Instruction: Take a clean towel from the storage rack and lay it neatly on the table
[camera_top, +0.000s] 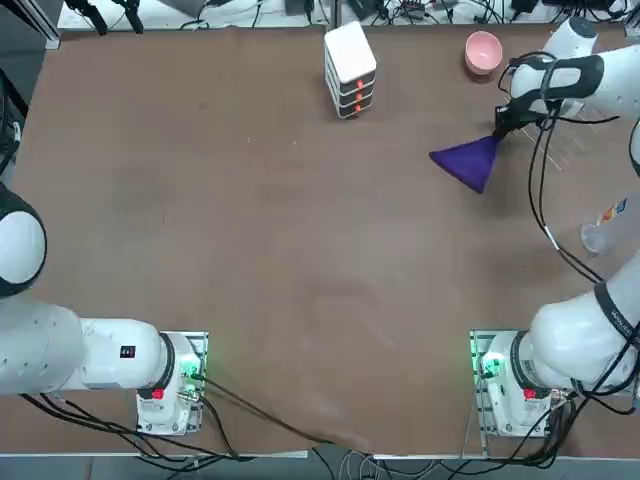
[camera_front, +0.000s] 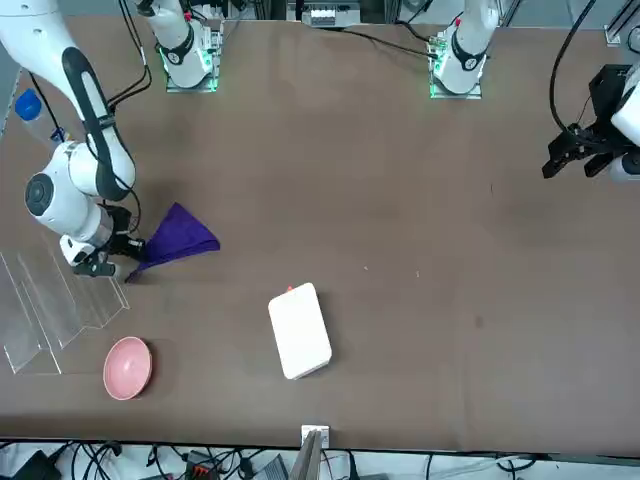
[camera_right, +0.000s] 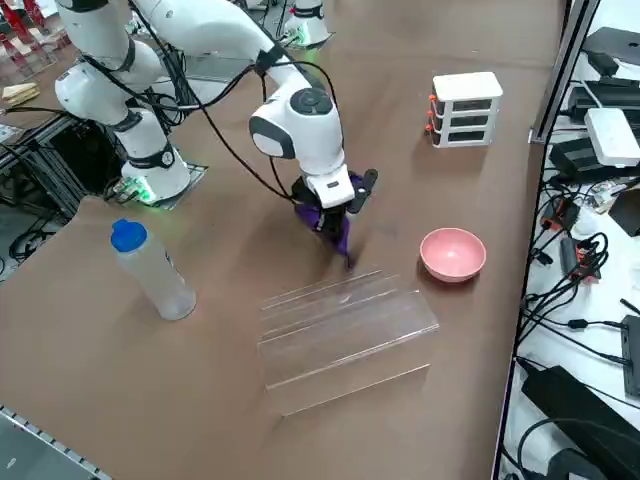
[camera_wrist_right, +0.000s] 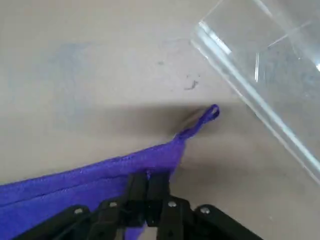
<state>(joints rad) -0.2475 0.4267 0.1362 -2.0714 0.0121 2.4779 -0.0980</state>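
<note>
The right claw has its two fingers pressed together on one corner of the purple towel, pinching the cloth just behind a small loop at its tip. The towel is out of the clear rack and fans from that pinched corner across the desk, near the far right corner, with its free end spread toward the middle. Whether that free end rests on the desk or hangs just above it cannot be told.

The cloth looks thin, soft and light, so it will likely sag and fold on itself from a single corner hold, and dragging could bunch it. For a flat lay, a grip at a corner or hem seems best, letting the loose side settle first.

The rack stands just beside the claw toward the right edge. A pink bowl sits near the far edge, a white box farther along it, and a water bottle by the right edge. The middle and left of the desk are bare, offering ample room to spread the towel.
</note>
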